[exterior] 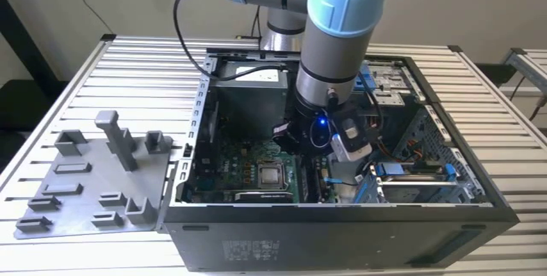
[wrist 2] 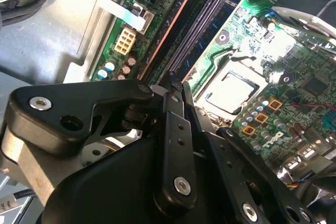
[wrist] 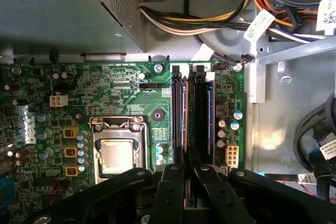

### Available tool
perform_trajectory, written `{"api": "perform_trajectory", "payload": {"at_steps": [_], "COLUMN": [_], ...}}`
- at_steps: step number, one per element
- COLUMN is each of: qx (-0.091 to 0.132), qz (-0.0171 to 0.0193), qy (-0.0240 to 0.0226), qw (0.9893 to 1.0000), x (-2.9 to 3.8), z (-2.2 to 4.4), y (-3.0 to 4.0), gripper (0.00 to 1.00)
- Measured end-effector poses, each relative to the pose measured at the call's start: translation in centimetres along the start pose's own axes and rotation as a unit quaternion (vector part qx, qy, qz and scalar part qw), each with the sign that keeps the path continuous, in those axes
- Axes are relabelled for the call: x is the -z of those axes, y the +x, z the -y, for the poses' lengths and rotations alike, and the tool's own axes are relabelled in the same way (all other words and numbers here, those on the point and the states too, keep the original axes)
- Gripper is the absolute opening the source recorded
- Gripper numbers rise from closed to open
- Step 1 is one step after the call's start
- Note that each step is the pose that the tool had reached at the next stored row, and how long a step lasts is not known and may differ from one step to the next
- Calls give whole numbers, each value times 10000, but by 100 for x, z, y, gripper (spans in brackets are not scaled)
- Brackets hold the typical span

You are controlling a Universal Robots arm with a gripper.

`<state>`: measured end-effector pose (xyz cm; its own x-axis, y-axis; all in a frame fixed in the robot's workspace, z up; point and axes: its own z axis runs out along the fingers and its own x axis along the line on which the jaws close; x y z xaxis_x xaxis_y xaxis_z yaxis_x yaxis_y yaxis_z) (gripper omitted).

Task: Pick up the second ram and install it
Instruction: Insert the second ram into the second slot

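The robot arm (exterior: pixel 329 45), grey tubes with pale blue joint caps, reaches steeply down from the far side, its wrist low with a blue light glowing. In both wrist views, the black gripper (wrist: pixel 186 174) points at the board below, its two fingers (wrist: pixel 170 187) drawn close together with only a narrow gap between.

The second ram (wrist: pixel 185 124), a thin dark strip seen edge-on with a coppery edge, stood upright in the slot nearest the processor socket (wrist: pixel 116 153).
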<state>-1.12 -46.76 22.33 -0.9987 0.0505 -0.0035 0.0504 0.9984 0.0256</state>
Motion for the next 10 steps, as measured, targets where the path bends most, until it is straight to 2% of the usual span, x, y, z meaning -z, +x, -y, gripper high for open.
{"api": "perform_trajectory", "payload": {"at_steps": [10], "qx": [3], "qz": [-1], "qy": [1], "qw": [10000], "x": [19], "z": [-4], "y": [-7], "gripper": [14]}}
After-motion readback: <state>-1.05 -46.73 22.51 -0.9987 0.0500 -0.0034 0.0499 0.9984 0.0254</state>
